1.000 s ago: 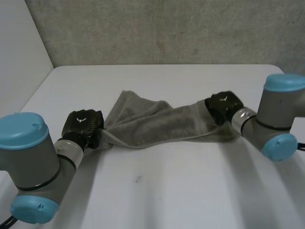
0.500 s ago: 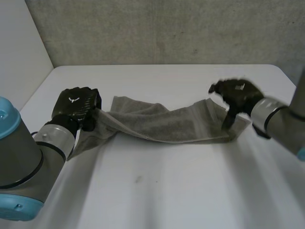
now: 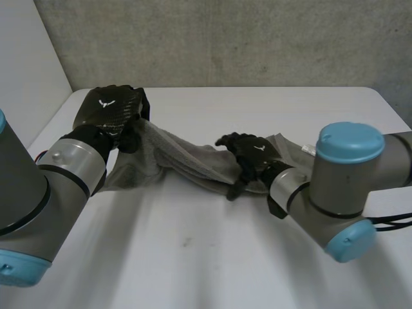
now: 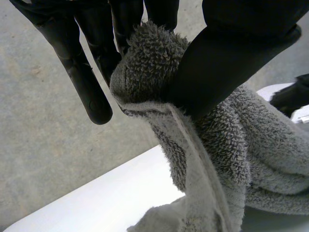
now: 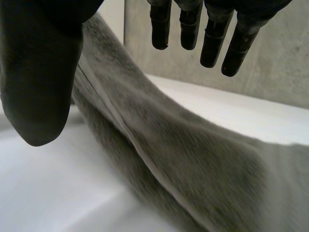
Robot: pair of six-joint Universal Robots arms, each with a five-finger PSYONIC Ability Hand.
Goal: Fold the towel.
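Left hand [image 3: 106, 112] pinching towel [image 3: 187, 159] end, right hand [image 3: 252, 153] spread over it.

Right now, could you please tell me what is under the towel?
Beneath the towel, where the left hand pinches its end up, bare white table shows. Further along, below the right hand, the towel covers whatever is beneath it.

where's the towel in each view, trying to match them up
Head view: the towel stretches between the left hand and the right hand.
Left wrist view: its bunched end is pinched between the left hand's thumb and fingers.
Right wrist view: it runs below the right hand's straight fingers.
Shared landmark: the white table under the towel.
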